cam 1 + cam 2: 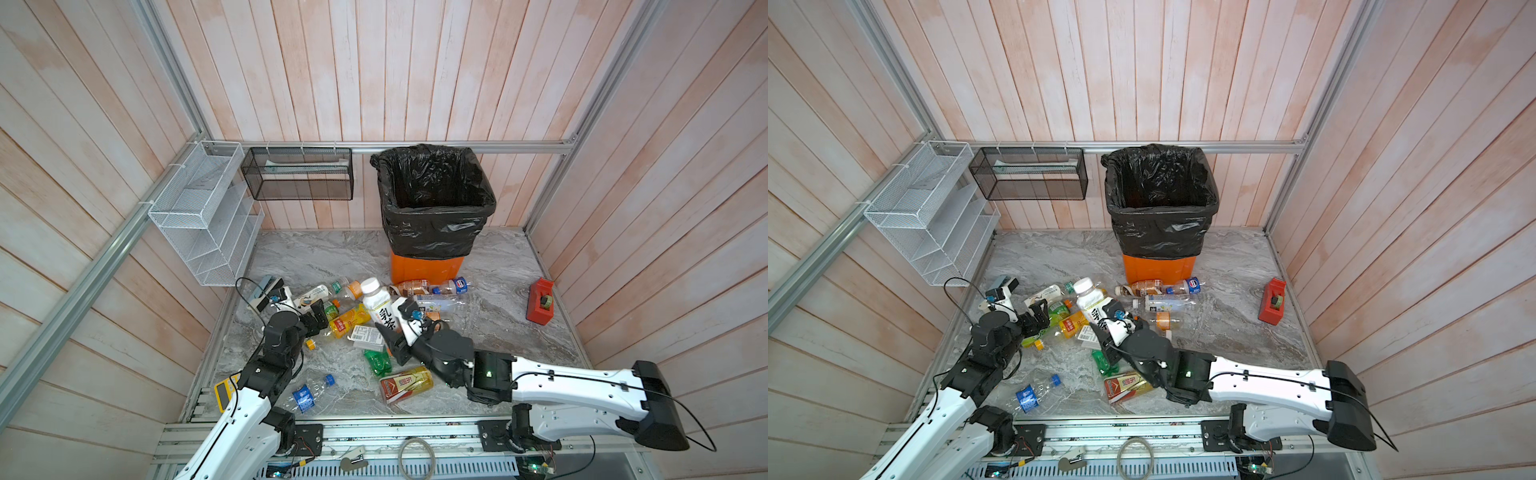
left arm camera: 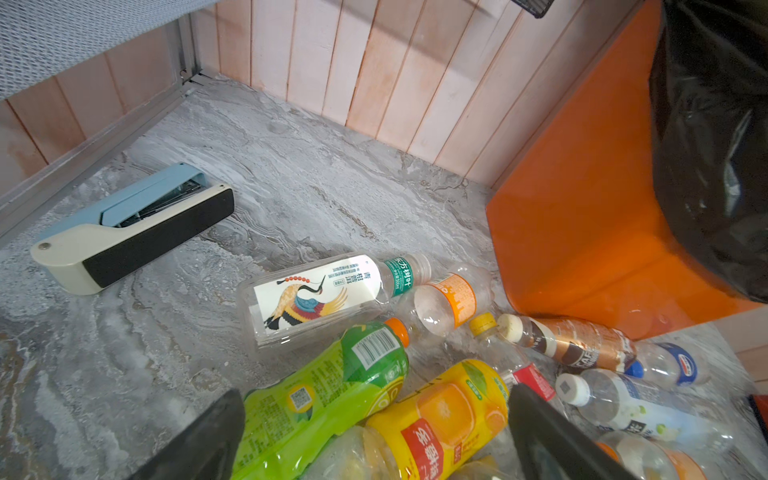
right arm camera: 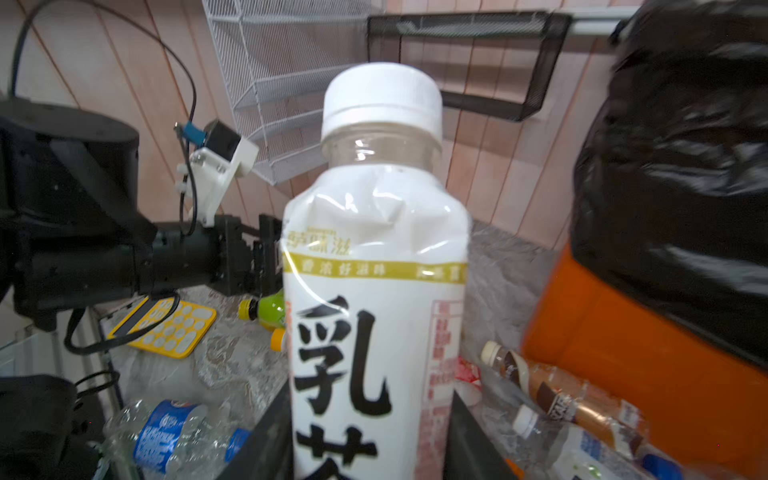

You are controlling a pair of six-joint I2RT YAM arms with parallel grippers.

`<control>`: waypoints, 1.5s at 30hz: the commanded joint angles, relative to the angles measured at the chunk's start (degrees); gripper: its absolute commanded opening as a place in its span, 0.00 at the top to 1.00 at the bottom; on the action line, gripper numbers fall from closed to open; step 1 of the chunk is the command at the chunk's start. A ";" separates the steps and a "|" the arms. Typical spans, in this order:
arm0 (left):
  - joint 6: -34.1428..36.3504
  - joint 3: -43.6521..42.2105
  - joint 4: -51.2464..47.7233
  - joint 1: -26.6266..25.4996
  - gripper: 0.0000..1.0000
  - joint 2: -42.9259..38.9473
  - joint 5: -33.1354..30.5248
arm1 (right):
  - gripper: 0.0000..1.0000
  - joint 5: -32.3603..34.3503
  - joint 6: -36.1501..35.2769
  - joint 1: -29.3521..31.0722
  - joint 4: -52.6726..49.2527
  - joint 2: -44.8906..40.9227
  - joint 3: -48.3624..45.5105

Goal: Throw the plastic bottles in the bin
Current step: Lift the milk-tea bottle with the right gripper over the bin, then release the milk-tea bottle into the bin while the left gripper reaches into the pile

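Observation:
My right gripper (image 1: 395,332) (image 3: 370,440) is shut on a white-labelled bottle (image 1: 380,305) (image 1: 1092,299) (image 3: 374,270) with a white cap, which points toward the back wall. My left gripper (image 1: 318,316) (image 2: 374,436) is open, its fingers either side of a green bottle (image 2: 332,382) and a yellow orange-juice bottle (image 2: 449,415) lying on the floor. Several more plastic bottles lie around, among them a crane-labelled one (image 2: 316,295), a brown one (image 2: 582,343) and a crushed blue-labelled one (image 1: 309,392). The orange bin (image 1: 428,268) (image 1: 1160,268) with its black bag stands behind the pile.
A stapler (image 2: 133,232) lies at the left near the wall. A yellow calculator (image 1: 224,390) (image 3: 166,328) sits under the left arm. A red tape dispenser (image 1: 540,301) stands at the right. A white mesh rack (image 1: 208,216) and a black mesh basket (image 1: 299,174) hang on the walls.

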 commanded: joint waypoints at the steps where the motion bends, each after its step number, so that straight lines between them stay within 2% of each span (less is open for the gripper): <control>1: 1.85 -0.04 1.55 -2.10 0.00 0.07 0.45 | 0.53 5.01 -10.27 -3.40 7.41 -4.90 0.00; 8: 2.94 2.17 2.27 -13.24 0.00 2.17 -6.80 | 0.52 -1.26 -25.89 -12.57 13.29 -9.65 6.11; 12: 4.38 4.07 2.62 -22.34 0.00 6.20 -12.35 | 0.51 -8.09 -28.82 -19.55 17.66 -8.81 10.46; 15: 6.49 6.16 2.59 -28.78 0.00 10.62 -16.29 | 0.51 -11.50 -29.18 -25.43 16.72 -4.36 16.71; 19: 9.77 9.26 2.84 -34.51 0.00 16.83 -17.37 | 0.50 -18.08 -22.63 -36.57 10.99 4.62 28.05; 23: 13.29 12.04 3.06 -39.59 0.00 21.81 -17.72 | 0.46 -27.35 -11.67 -48.37 -6.47 19.88 46.17; 25: 14.46 13.18 2.73 -40.90 0.00 23.61 -17.34 | 0.44 -28.50 -8.45 -50.90 -16.71 28.44 57.03; 26: 15.13 13.60 2.54 -41.58 0.00 24.24 -17.15 | 0.40 -28.51 -7.32 -53.50 -21.44 32.46 62.11; 29: 16.32 14.52 1.70 -43.23 0.01 25.15 -16.93 | 0.23 -30.07 -5.29 -55.59 -28.06 38.50 72.33; 31: 16.99 14.92 1.00 -44.05 0.00 25.38 -16.26 | 0.14 -30.33 -5.11 -55.66 -27.33 38.21 73.02; 37: 18.78 15.93 -1.17 -46.21 0.00 25.66 -14.91 | 0.11 -26.91 -4.68 -55.62 -20.90 31.13 66.44; 45: 21.71 18.02 -5.14 -48.51 0.00 27.50 -10.62 | 0.06 -22.32 -5.82 -55.97 -11.50 19.10 49.46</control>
